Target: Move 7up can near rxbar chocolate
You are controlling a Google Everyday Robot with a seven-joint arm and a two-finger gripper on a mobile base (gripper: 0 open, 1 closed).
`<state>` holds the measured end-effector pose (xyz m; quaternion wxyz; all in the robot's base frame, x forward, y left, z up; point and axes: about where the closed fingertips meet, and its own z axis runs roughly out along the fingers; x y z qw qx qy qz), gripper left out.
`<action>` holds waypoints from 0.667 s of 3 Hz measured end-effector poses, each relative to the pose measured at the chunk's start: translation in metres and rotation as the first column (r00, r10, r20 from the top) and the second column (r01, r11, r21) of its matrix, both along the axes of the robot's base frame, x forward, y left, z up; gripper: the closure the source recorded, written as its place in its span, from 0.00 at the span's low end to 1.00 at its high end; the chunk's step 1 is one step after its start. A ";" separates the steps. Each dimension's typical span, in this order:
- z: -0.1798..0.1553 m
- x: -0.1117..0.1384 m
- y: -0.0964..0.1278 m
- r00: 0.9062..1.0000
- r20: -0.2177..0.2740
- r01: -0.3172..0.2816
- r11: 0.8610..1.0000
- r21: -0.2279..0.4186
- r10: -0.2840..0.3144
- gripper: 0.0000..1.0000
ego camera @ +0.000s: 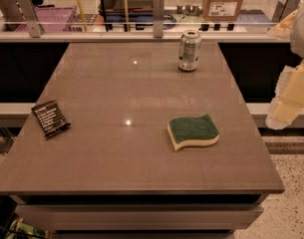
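The 7up can (189,50), a silvery can with faint green markings and a pull-tab top, stands upright at the far middle-right of the brown table (116,88). The rxbar chocolate (50,118), a flat black wrapper with white text, lies near the table's left edge. My gripper (286,106) shows as a pale white-yellow shape at the right edge of the view, beyond the table's right side. It is well apart from the can and holds nothing that I can see.
A green-and-yellow wavy sponge (193,132) lies on the table at front right, between the can and the near edge. A glass rail with metal posts (158,8) runs behind the table. Boxes (222,1) and crates stand beyond it.
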<state>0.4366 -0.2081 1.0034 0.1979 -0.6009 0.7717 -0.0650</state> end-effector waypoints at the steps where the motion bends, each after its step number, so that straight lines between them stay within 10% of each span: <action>1: 0.001 0.001 0.000 1.000 0.005 0.003 1.000 0.004 -0.003 0.00; 2: 0.001 0.014 -0.003 0.998 0.029 0.048 0.995 0.082 -0.051 0.00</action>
